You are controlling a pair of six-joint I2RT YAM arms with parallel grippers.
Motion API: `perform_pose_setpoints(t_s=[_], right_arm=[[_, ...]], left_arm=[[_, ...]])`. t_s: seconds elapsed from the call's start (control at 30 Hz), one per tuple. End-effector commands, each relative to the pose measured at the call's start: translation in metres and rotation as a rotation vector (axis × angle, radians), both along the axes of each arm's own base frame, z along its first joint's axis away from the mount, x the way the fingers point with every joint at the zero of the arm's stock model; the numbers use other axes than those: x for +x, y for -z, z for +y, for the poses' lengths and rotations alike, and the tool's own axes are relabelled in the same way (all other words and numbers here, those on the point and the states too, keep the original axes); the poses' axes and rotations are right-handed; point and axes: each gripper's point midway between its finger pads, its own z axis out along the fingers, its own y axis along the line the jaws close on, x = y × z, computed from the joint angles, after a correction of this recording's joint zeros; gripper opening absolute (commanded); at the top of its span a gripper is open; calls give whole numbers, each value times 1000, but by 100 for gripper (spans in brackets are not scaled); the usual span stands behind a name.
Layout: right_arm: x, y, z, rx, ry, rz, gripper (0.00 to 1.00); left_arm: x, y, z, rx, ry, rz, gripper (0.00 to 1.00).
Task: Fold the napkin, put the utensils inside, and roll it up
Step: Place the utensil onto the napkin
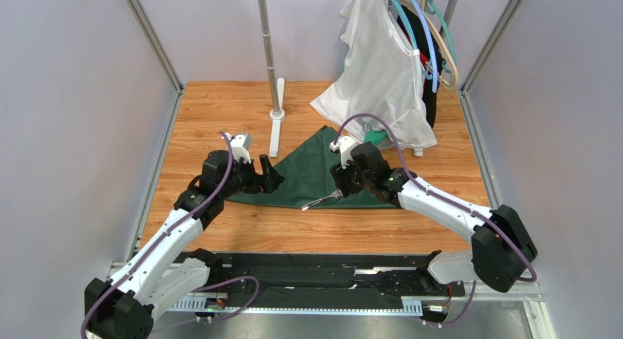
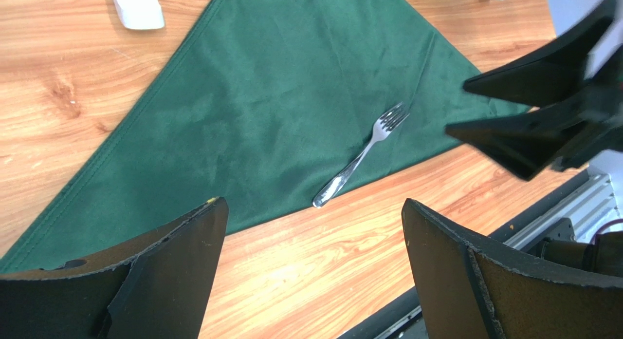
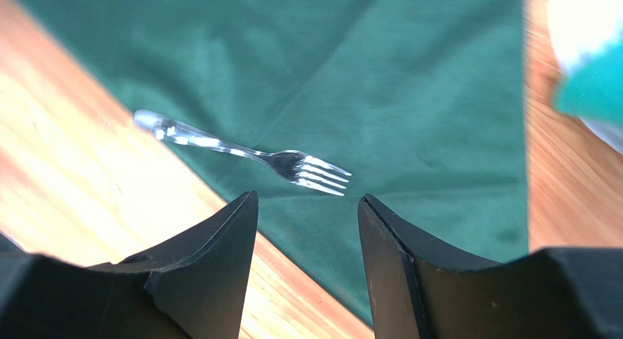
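R end effector (image 3: 307, 197) apart nr fork (image 3: 241, 153), L end effector (image 2: 313, 202) apart, fork on napkin (image 2: 278, 98).

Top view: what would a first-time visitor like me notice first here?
A dark green napkin, folded into a triangle, lies on the wooden table with a silver fork at its near edge. The left gripper sits by its left corner and the right gripper by the fork, both open and empty. A white garment hangs at the back right.

Plain dark green napkin (image 2: 278, 98), shiny silver fork (image 2: 358, 158), orange-brown wood-grain table (image 2: 58, 98), white hanging garment (image 1: 380, 76), brighter green cloth (image 1: 376, 137) beside it, pale grey walls (image 1: 73, 98)
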Motion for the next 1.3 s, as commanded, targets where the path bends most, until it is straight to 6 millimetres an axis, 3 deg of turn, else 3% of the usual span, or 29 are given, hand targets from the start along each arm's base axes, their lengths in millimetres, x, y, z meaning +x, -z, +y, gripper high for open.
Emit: perform_pose_setpoints(t_s=[0.0, 0.4, 0.53, 0.87, 1.1, 1.27], right_arm=[[-4, 6, 34, -17, -302, -27, 56], [-11, 20, 66, -42, -502, -195, 55], [-14, 39, 69, -97, -539, -159, 54], [-6, 60, 72, -178, -553, -167, 54], [-1, 66, 71, -203, -548, -186, 54], [5, 56, 79, -176, -545, -220, 53]], left_arm=[[4, -29, -2, 0, 17, -63, 98], [-10, -57, 1, 85, 125, -50, 99], [-13, -54, 5, 133, 160, -48, 99], [-11, -48, 12, 107, 152, -31, 99], [-9, -47, 15, 90, 140, -24, 99], [-8, -46, 15, 82, 138, -20, 99]])
